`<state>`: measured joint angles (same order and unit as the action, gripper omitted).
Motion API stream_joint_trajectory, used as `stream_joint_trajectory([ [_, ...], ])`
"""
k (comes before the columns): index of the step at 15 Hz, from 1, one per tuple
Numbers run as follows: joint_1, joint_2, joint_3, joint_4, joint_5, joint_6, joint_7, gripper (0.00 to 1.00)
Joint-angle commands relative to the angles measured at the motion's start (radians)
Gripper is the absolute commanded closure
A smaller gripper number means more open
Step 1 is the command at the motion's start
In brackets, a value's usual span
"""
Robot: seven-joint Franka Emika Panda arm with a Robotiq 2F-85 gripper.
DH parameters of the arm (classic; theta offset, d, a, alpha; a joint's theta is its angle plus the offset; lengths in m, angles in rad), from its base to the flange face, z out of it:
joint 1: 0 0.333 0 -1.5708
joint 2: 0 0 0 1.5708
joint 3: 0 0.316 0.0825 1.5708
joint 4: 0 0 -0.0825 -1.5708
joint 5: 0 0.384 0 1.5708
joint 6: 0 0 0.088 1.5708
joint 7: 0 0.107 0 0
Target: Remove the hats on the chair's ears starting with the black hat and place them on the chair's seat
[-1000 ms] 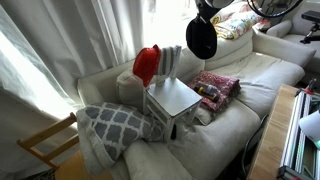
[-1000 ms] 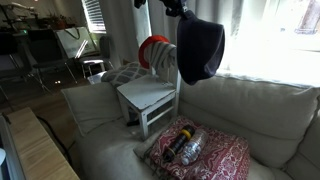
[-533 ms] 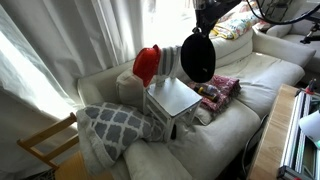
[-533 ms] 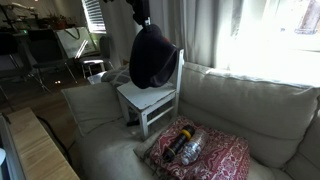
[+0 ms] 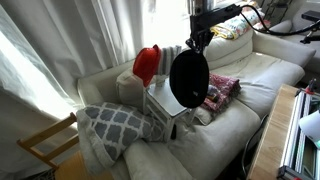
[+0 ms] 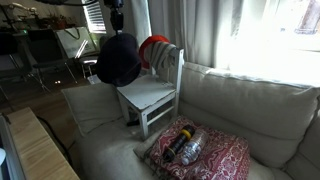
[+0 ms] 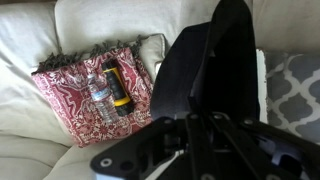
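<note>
Placement is the step in hand, and in an exterior view the gripper (image 5: 198,45) is clenched on the upper edge of the black hat (image 5: 189,78), which hangs limp below it, in the air in front of the chair (image 5: 170,95) and not yet touching the chair's seat (image 5: 170,100). We judge that a good set-down means centring the hat above the seat, lowering until the cloth slumps onto the panel, and only then letting go, since such soft fabric could slide off a smooth painted board. The red hat (image 5: 147,65) sits on one of the chair's ears, bright and rounded, so we should keep the swing away from it. In an exterior view from another side, the black hat (image 6: 118,60) hangs beside the chair, off the pale flat seat (image 6: 148,93), under the gripper (image 6: 118,30); the slatted back looks hard and matte, the red hat (image 6: 155,48) puffy, and the sofa (image 6: 250,110) plump and cream. In the wrist view the hat (image 7: 215,70) folds into a dark, floppy flap pinched between the fingers (image 7: 190,130), beside a fringed red paisley cushion (image 7: 80,95) that carries a clear plastic bottle (image 7: 103,97).
</note>
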<state>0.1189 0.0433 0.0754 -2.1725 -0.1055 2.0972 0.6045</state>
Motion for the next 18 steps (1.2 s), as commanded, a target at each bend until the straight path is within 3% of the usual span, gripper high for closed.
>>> stream_joint_trajectory([
  [1,-0.005,0.000,0.004,0.001,0.004,-0.003,-0.002,0.99],
  [8,-0.044,0.119,0.001,0.021,0.425,0.105,-0.329,0.99],
  [15,-0.122,0.248,0.033,0.033,0.841,0.386,-0.658,0.99],
  [18,-0.142,0.301,0.027,0.044,0.921,0.428,-0.744,0.99],
])
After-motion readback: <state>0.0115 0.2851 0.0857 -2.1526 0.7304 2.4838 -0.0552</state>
